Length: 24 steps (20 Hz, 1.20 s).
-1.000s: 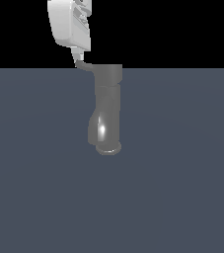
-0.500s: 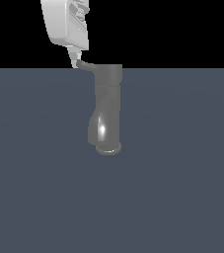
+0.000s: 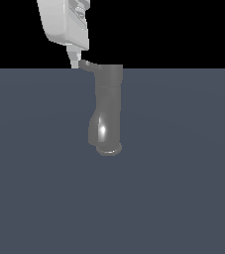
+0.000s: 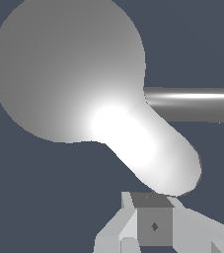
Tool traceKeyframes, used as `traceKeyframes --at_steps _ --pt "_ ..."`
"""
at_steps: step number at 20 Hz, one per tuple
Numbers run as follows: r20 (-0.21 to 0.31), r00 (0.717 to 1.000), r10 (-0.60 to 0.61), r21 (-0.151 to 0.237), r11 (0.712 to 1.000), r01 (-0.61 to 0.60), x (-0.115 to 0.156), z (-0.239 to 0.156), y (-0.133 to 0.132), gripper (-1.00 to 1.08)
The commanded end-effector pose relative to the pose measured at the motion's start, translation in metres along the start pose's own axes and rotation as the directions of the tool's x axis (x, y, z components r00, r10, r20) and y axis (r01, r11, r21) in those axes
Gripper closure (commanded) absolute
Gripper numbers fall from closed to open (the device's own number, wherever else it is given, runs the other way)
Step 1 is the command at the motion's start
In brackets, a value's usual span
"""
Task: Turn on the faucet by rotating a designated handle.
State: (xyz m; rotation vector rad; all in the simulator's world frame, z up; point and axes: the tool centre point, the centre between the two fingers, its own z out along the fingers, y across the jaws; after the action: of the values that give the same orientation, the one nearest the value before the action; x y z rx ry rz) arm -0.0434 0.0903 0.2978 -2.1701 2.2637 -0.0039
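Observation:
The grey glossy faucet [image 3: 107, 114] stands upright on the dark floor, with a glint low on its body. Its short flat handle [image 3: 87, 65] sticks out from the top cap toward the exterior view's left. My white gripper [image 3: 75, 61] hangs above and to the left of the cap, its tip touching the handle's outer end. In the wrist view I look down on the round cap [image 4: 66, 69], the bright handle [image 4: 153, 153] and the spout [image 4: 190, 104]. The gripper [image 4: 153, 217] sits just past the handle's end, its fingers [image 4: 155, 226] close together with nothing between them.
A flat dark blue-grey floor [image 3: 183, 188] spreads all around the faucet's round base flange [image 3: 108, 149]. Black background fills the space above the horizon. Nothing else stands in view.
My gripper has shifted slightly toward the exterior view's left and stays at the handle's tip. The faucet body looks unchanged, but the handle has begun to turn.

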Motion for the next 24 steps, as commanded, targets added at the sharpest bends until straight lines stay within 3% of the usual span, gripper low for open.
traceKeyframes --at_steps 1,8,9,24 --pt "-0.003 1.000 0.019 -0.004 1.000 -0.019 0.015 0.000 0.006 1.08" --pt "-0.003 1.000 0.020 -0.005 1.000 -0.020 0.023 0.000 0.023 1.08" --pt "-0.002 1.000 -0.006 -0.003 1.000 0.006 0.008 0.000 0.022 1.08" --pt "-0.002 1.000 0.019 -0.006 1.000 -0.019 0.087 -0.001 0.043 1.08"
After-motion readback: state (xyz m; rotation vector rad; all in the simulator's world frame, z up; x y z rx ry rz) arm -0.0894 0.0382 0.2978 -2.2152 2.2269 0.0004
